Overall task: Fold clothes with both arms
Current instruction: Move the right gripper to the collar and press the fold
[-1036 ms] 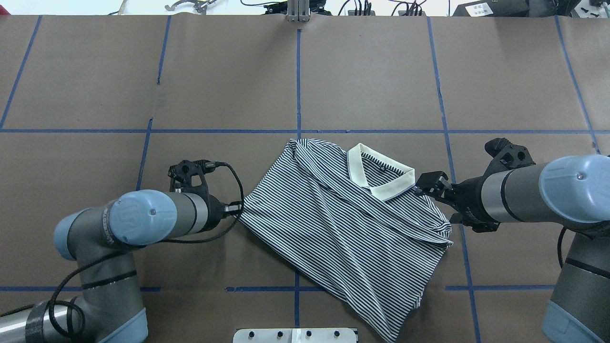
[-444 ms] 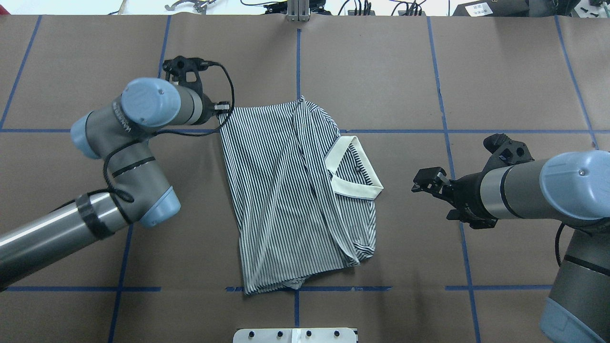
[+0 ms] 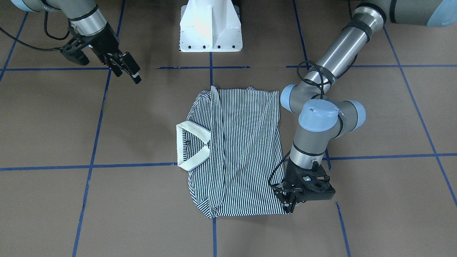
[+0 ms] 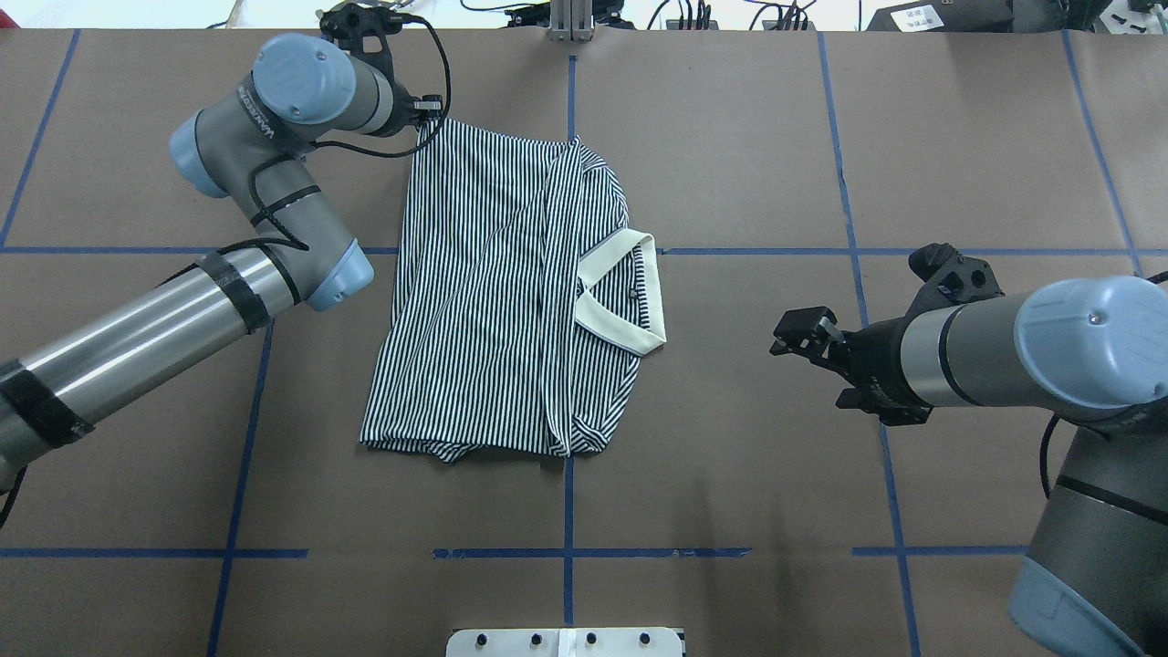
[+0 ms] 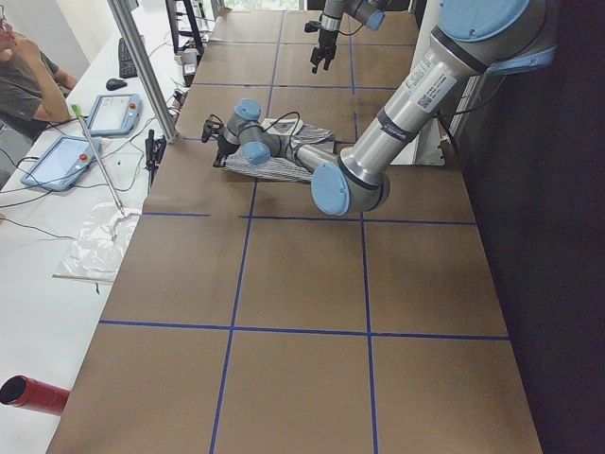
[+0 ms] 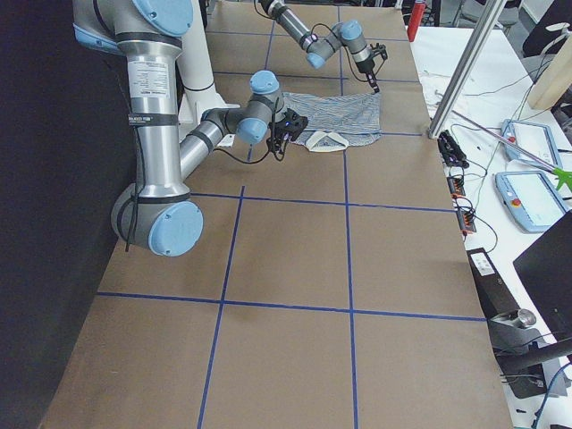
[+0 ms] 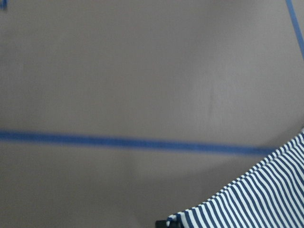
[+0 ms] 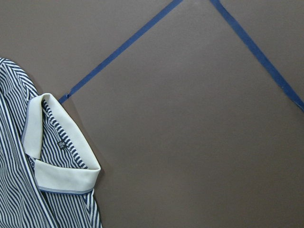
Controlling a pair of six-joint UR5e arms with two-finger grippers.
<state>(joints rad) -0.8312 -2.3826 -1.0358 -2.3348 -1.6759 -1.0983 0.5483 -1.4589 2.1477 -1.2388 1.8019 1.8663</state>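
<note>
The striped polo shirt (image 4: 484, 301) lies folded lengthwise on the brown table, its white collar (image 4: 630, 292) pointing toward my right arm. It also shows in the front view (image 3: 242, 150). My left gripper (image 4: 427, 111) is shut on the shirt's far left corner near the table's far edge; in the front view it (image 3: 287, 200) sits at that corner. The left wrist view shows striped cloth (image 7: 256, 199) at the bottom right. My right gripper (image 4: 796, 333) is open and empty, well to the right of the collar, which shows in its wrist view (image 8: 61, 175).
Blue tape lines (image 4: 568, 511) divide the table into squares. The white pedestal base (image 3: 210, 28) stands at the near edge behind the shirt. Cables and a metal post (image 4: 570, 23) line the far edge. An operator (image 5: 19, 76) and tablets (image 5: 113, 113) are at a side bench.
My left gripper has swung far forward with the shirt's corner, dragging and turning the shirt to the left. My right gripper now stands apart from the collar and has shifted slightly left.
</note>
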